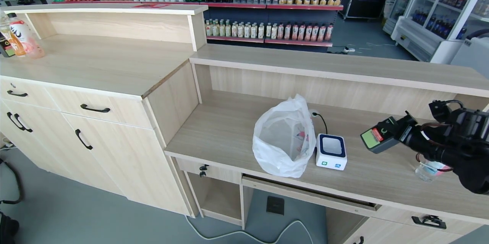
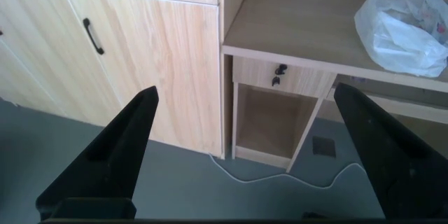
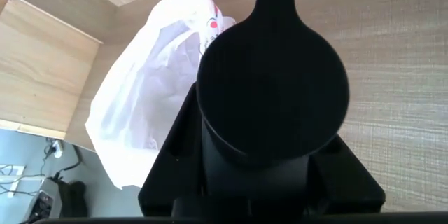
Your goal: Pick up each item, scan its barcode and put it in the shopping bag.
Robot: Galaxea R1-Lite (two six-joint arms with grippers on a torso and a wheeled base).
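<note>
Right pincer (image 1: 399,133) gripping dark green-faced item (image 1: 380,136), scanner (image 1: 331,151) lower to its left on bench (image 1: 229,129), shopping bag (image 1: 284,137) just beyond scanner; left pincer (image 2: 246,89) open, well away.

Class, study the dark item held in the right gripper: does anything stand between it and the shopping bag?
Yes. The white scanner sits on the counter between the held item and the shopping bag, right beside the bag. The item is held up off the counter, so it could probably pass over.
</note>
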